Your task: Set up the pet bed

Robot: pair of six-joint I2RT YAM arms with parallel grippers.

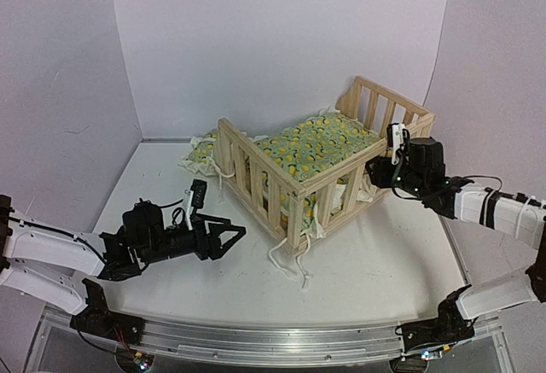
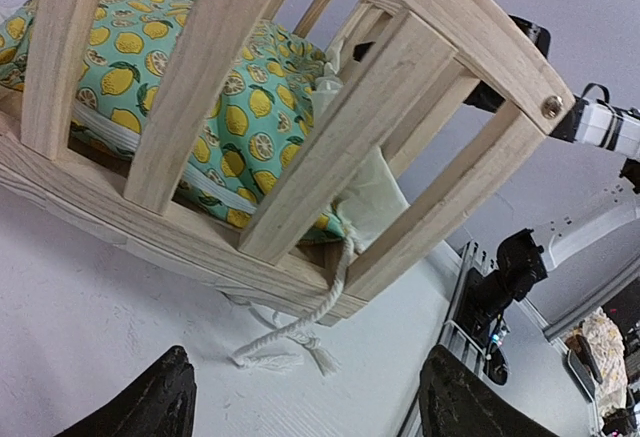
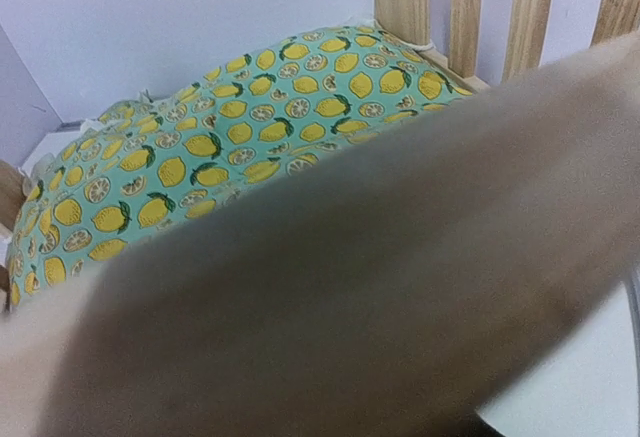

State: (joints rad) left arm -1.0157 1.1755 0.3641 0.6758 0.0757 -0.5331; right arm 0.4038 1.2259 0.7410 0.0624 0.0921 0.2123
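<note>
The pale pine pet bed frame stands in the middle of the table, its lemon-patterned cushion lying inside. The small matching pillow lies on the table behind the frame's left end, outside it. My left gripper is open and empty, well above the table, pointing at the frame's near corner; in the left wrist view the slats and cushion are just ahead. My right gripper is at the frame's low right side. In the right wrist view a blurred wooden rail hides the fingers; the cushion shows beyond.
White tie cords hang from the frame's near corner onto the table, and they show in the left wrist view. White walls close in at the back and both sides. A metal rail runs along the near edge.
</note>
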